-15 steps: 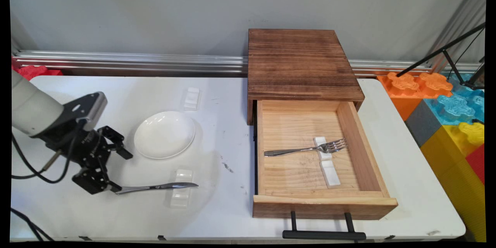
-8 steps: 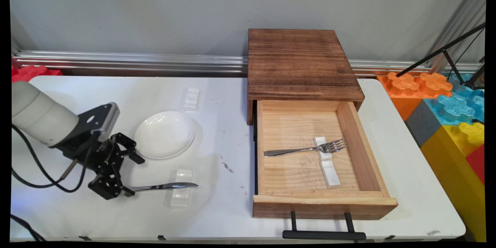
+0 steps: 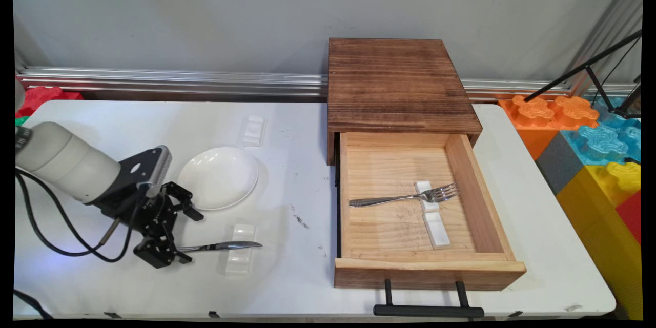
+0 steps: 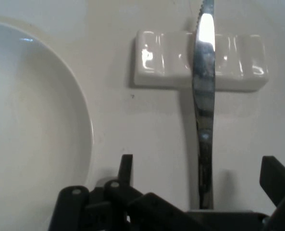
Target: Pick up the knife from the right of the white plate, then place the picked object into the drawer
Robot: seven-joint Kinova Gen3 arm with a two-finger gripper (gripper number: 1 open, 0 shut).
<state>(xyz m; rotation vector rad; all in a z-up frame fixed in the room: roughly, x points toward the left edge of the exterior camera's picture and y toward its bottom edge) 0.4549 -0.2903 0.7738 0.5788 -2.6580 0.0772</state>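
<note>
- The gripper [image 3: 184, 236] sits low over the tabletop [image 3: 297, 179] at its near left, its fingers [image 4: 276, 179] spread wide with the handle end of a knife [image 3: 220, 246] lying between them; they straddle it without touching, so nothing is held.
- The knife lies flat, its blade propped across a small white rest [image 3: 241, 248], tip pointing toward the drawer [image 3: 425, 205].
- The step in hand looks like lining up on the knife handle (a judgement only); closing on so thin and slick a piece would call for the fingers squared to it and low to the surface.
- Just beyond the gripper stands a white plate [image 3: 218, 178], and farther back a second white rest [image 3: 254, 130], bare.
- At the right a dark-topped wooden box [image 3: 400, 82] has its drawer pulled open; inside, a fork [image 3: 405, 197] leans on one white rest, with another rest [image 3: 436, 229] just beside it.
- The tabletop is white with a few scuffs; a grey wall and metal rail [image 3: 169, 81] run behind, and coloured foam blocks [image 3: 589, 148] stack at the far right.
</note>
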